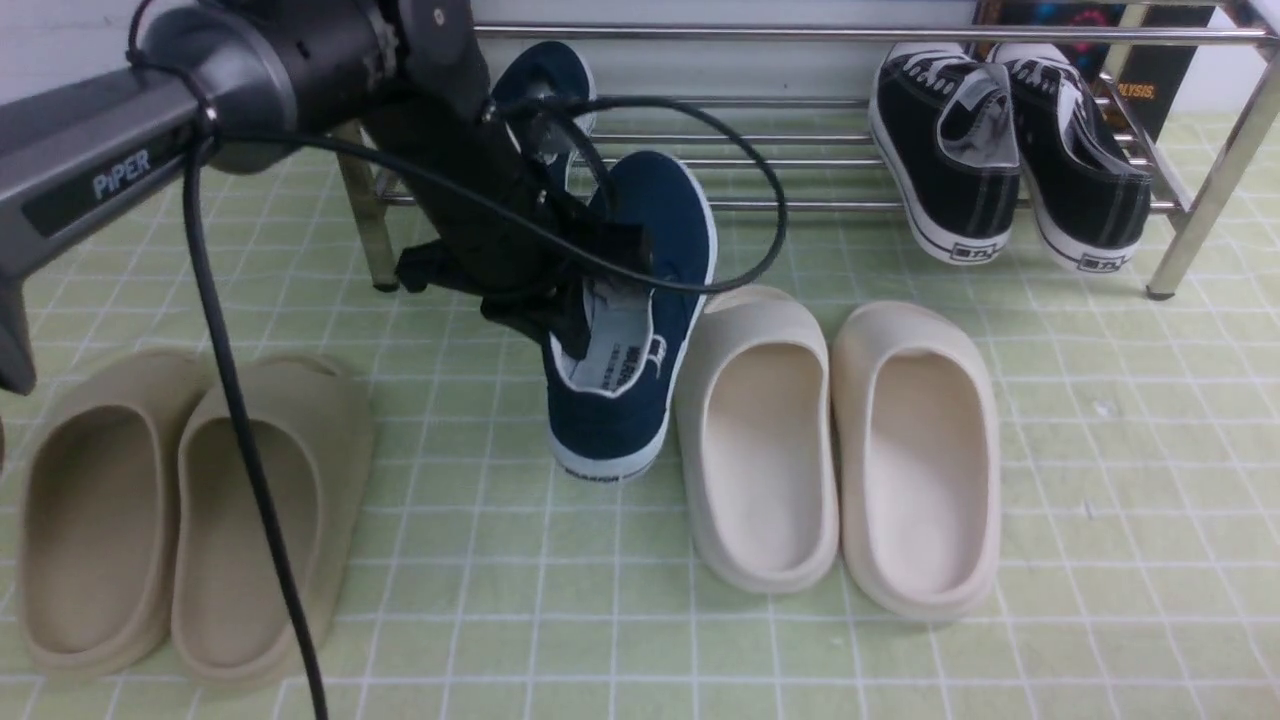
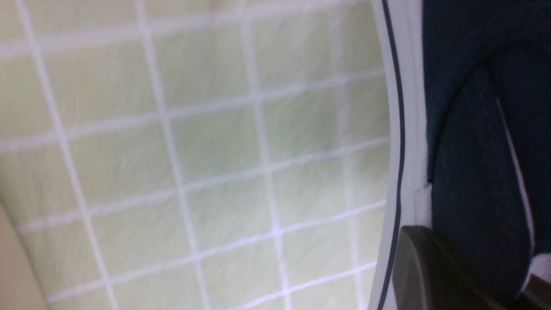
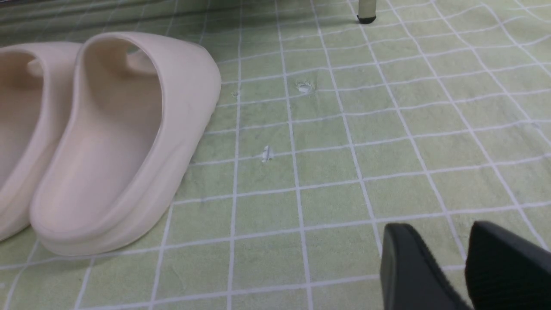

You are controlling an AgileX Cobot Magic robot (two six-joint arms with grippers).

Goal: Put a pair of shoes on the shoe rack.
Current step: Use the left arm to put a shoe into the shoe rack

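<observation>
One navy slip-on shoe [image 1: 640, 300] hangs tilted in my left gripper [image 1: 565, 325], toe up towards the rack and heel low by the mat. The gripper is shut on the shoe's side wall at the opening. In the left wrist view the shoe [image 2: 473, 172] fills the right side, with one finger [image 2: 419, 262] against its white sole. The second navy shoe [image 1: 545, 75] lies on the chrome shoe rack [image 1: 800, 205], half hidden behind my left arm. My right gripper [image 3: 439, 245] hovers low over the mat, empty, fingers slightly apart; it is out of the front view.
Two black lace-up sneakers [image 1: 1000, 150] sit on the rack's right end. Cream slides [image 1: 840, 440] lie just right of the held shoe and also show in the right wrist view [image 3: 116, 142]. Beige slides [image 1: 180, 510] lie front left. A rack foot [image 3: 366, 12] stands on the green checked mat [image 1: 1100, 500].
</observation>
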